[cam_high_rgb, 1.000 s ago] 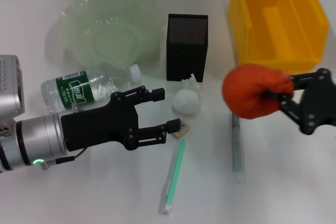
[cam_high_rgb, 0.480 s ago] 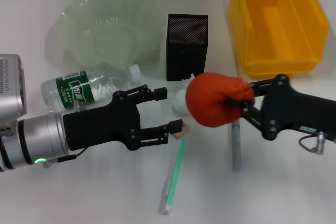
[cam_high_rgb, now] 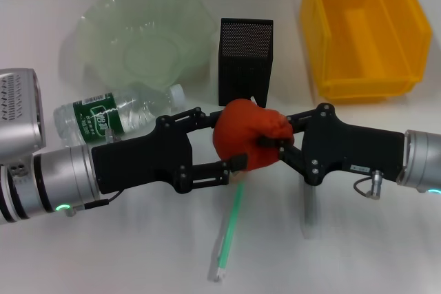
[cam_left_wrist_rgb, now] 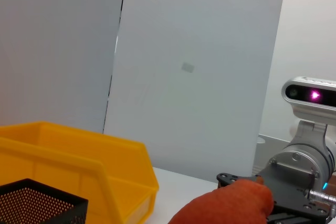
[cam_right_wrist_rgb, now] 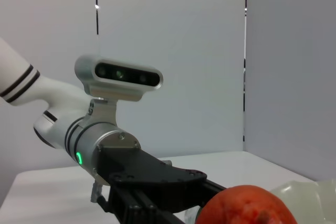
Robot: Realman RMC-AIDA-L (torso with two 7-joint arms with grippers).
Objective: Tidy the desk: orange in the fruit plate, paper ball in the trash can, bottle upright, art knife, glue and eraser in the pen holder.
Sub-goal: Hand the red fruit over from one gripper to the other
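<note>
My right gripper (cam_high_rgb: 274, 134) is shut on the orange (cam_high_rgb: 247, 134) and holds it above the table's middle, in front of the pen holder (cam_high_rgb: 245, 60). My left gripper (cam_high_rgb: 229, 140) is open, with one finger on each side of the orange. The orange also shows in the left wrist view (cam_left_wrist_rgb: 226, 205) and the right wrist view (cam_right_wrist_rgb: 247, 205). The bottle (cam_high_rgb: 110, 116) lies on its side at the left. The fruit plate (cam_high_rgb: 96, 15) is at the back left, the trash can (cam_high_rgb: 358, 87) at the back right. The paper ball and eraser are hidden behind the orange and grippers.
A slim green stick (cam_high_rgb: 227, 239) lies near the front, a slim grey one (cam_high_rgb: 310, 215) to its right under the right arm. The left wrist view shows the trash can (cam_left_wrist_rgb: 79, 156) and pen holder (cam_left_wrist_rgb: 37, 203).
My right gripper has carried the orange leftward, from in front of the trash can to between the left gripper's open fingers. The left arm has shifted slightly right.
</note>
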